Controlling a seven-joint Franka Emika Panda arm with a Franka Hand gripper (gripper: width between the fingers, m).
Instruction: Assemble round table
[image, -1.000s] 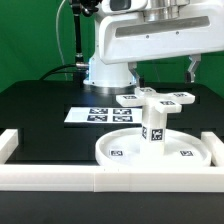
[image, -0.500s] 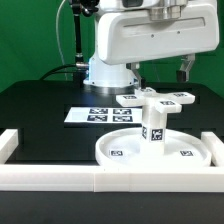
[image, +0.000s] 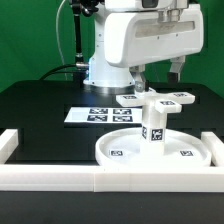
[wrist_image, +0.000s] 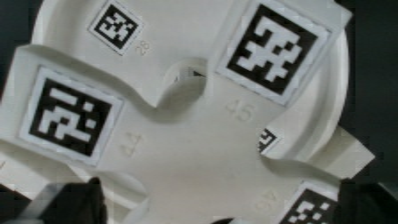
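The large rimmed round disc (image: 150, 152) lies at the front of the table. The short cylindrical leg (image: 154, 124) stands upright on its middle. The cross-shaped base piece (image: 155, 99) sits flat on top of the leg, tags facing up. My gripper (image: 160, 68) hangs open and empty a little above the base piece. One dark finger (image: 178, 68) shows toward the exterior view's right. In the wrist view the tagged base piece (wrist_image: 196, 110) fills the picture. The gripper (wrist_image: 214, 205) has its jaws wide apart there and holds nothing.
The long white border rail (image: 110, 178) runs along the table's front, with a corner piece (image: 8, 142) at the exterior view's left. The marker board (image: 98, 114) lies behind the disc. The robot's base (image: 108, 70) stands at the back.
My gripper has turned in place over the base piece. The disc, leg and base piece have not moved.
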